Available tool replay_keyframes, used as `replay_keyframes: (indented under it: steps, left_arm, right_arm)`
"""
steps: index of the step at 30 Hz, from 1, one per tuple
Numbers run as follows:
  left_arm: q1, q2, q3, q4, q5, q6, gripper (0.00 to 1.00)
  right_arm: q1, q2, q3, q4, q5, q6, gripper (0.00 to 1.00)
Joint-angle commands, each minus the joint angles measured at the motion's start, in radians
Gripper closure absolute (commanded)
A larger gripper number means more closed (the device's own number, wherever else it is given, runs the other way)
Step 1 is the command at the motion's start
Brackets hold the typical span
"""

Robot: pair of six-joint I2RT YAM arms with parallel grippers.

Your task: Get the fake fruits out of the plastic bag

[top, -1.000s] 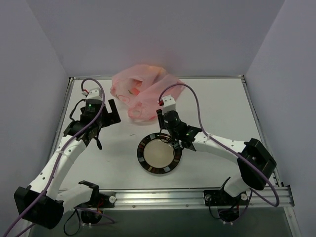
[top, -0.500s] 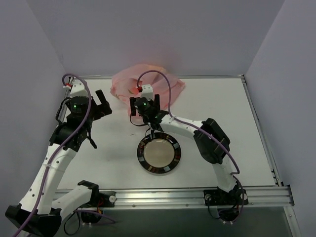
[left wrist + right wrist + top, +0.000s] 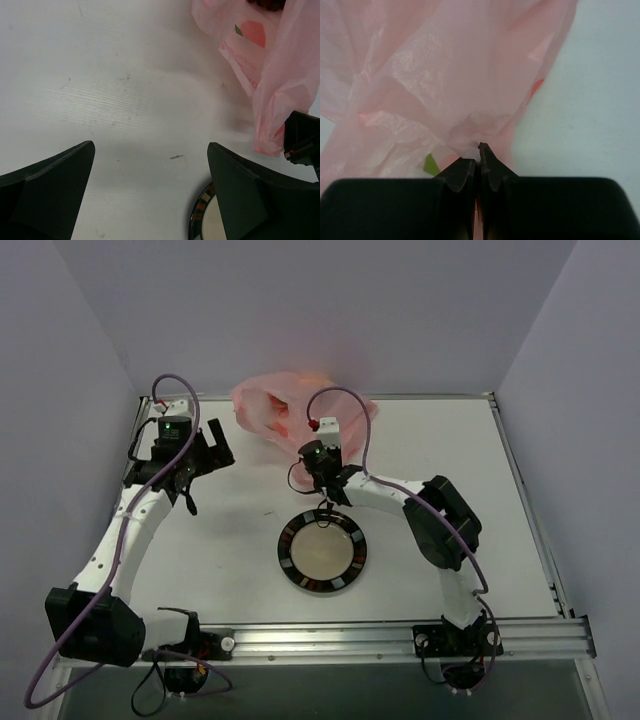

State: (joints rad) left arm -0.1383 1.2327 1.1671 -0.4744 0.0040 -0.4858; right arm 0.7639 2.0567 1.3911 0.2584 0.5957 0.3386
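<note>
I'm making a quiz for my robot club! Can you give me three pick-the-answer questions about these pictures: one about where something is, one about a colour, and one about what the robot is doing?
1. Where does the plastic bag lie?
A) at the far side of the table, beyond the dish
B) inside the dish
C) beside the arm bases

2. What colour is most of the plastic bag?
A) blue
B) pink
C) black

3. What is the right end effector doing?
A) hanging wide open over the dish
B) pinching the plastic bag, shut on it
C) gripping the dish's rim

Answers:
1 A: the top view shows it by the table's back edge.
2 B: the film is see-through pink, with red and green prints.
3 B: the right wrist view shows both fingers closed on a fold of the bag.
</note>
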Motion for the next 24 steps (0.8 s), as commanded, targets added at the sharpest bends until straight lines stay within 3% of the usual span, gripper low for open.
replay_keyframes:
  steps: [1,6,9,10,14,18,24]
  left_arm:
    - [-0.032,0.007,0.071,0.065,0.128,0.013,0.06]
    - [-0.17,0.053,0.097,0.083,0.079,0.071,0.06]
    - [-0.175,0.097,0.115,0.068,0.005,0.084,0.06]
    - [-0.175,0.114,0.12,0.056,-0.086,0.088,0.06]
    - [-0.172,0.165,0.161,0.046,-0.239,0.104,0.06]
    - [-0.167,0.244,0.244,0.063,-0.254,0.131,0.06]
    - [-0.164,0.384,0.273,0.224,-0.17,0.193,0.06]
  right_arm:
    - [-0.015,-0.212,-0.114,0.096,-0.055,-0.036,1.0]
    - [-0.038,-0.335,-0.286,0.104,-0.134,-0.047,1.0]
    - [-0.057,-0.394,-0.343,0.111,-0.174,-0.047,1.0]
    - [-0.067,-0.417,-0.352,0.113,-0.184,-0.046,1.0]
    - [-0.098,-0.474,-0.395,0.128,-0.238,-0.043,1.0]
    - [-0.13,-0.52,-0.428,0.146,-0.315,-0.039,1.0]
    - [-0.178,-0.572,-0.474,0.156,-0.379,-0.041,1.0]
